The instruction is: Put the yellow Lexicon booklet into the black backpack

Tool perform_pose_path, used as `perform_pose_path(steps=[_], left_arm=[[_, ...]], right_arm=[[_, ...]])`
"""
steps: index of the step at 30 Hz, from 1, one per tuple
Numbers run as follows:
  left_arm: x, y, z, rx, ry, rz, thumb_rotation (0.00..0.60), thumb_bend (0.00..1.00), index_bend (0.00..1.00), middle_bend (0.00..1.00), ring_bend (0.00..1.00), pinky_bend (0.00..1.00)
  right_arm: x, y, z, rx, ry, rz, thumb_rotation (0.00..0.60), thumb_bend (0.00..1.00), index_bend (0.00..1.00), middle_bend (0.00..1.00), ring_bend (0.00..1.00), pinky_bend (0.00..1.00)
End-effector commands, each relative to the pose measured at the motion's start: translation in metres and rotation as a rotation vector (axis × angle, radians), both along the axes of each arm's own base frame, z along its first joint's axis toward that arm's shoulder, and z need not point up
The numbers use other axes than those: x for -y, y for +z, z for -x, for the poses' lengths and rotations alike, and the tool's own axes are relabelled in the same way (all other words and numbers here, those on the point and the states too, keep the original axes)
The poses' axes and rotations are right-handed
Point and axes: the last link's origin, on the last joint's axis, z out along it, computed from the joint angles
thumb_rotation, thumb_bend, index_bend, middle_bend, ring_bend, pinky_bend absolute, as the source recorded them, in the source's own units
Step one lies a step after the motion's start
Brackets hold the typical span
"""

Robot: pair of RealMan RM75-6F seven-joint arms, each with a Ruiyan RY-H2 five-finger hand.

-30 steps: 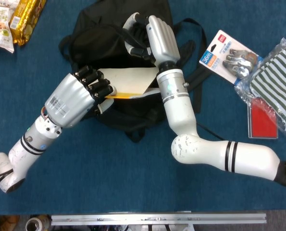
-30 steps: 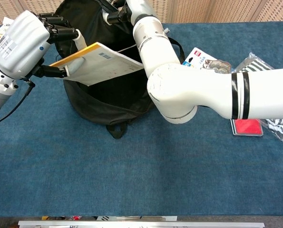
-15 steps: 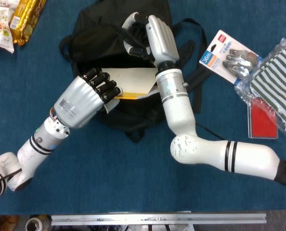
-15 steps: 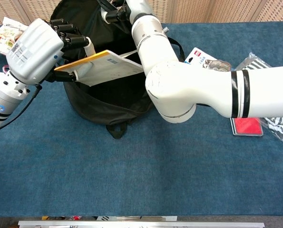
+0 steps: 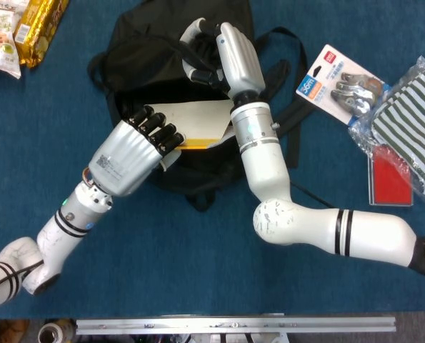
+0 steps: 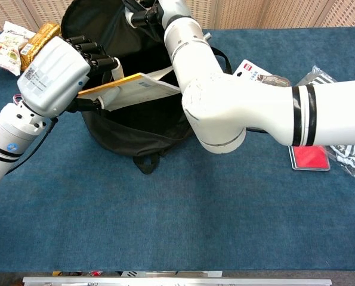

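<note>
1. The yellow Lexicon booklet (image 5: 198, 123) (image 6: 132, 90) is gripped at its near-left end by the left hand (image 5: 130, 155) (image 6: 59, 72), fingers clamped over the yellow edge, thumb beneath.
2. The booklet is held nearly flat over the open mouth of the black backpack (image 5: 151, 61) (image 6: 135, 134); its far end is partly inside the opening.
3. The upper rim of the backpack is gripped by the right hand (image 5: 226, 53) (image 6: 147, 9), fingers curled on the fabric, keeping the mouth open.
4. The backpack lies at the table's (image 5: 198, 271) far middle.
5. Snack packets (image 5: 16, 28) are seen at the far-left corner; a carded hardware pack (image 5: 337, 82), a striped pouch (image 5: 408, 121) and a red card (image 5: 391, 179) lie by the right edge.
</note>
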Motion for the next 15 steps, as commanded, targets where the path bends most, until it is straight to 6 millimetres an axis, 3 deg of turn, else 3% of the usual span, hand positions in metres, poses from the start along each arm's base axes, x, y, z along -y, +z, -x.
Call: perform_pose_path(steps=[1,15], left_arm=[[0.002,-0.006,-0.005,-0.001,0.016,-0.010,0.600,0.39,0.73,0.65,0.50,0.47],[-0.007,-0.035,-0.020,-0.119,-0.037,-0.066,0.600,0.39,0.73,0.66,0.50,0.47]], right_arm=[[0.000,0.001,0.000,0.006,-0.006,-0.001,0.600,0.74,0.82,0.70,0.70,0.92],[-0.002,0.000,-0.002,0.022,-0.012,-0.013,0.600,0.74,0.82,0.70,0.70,0.92]])
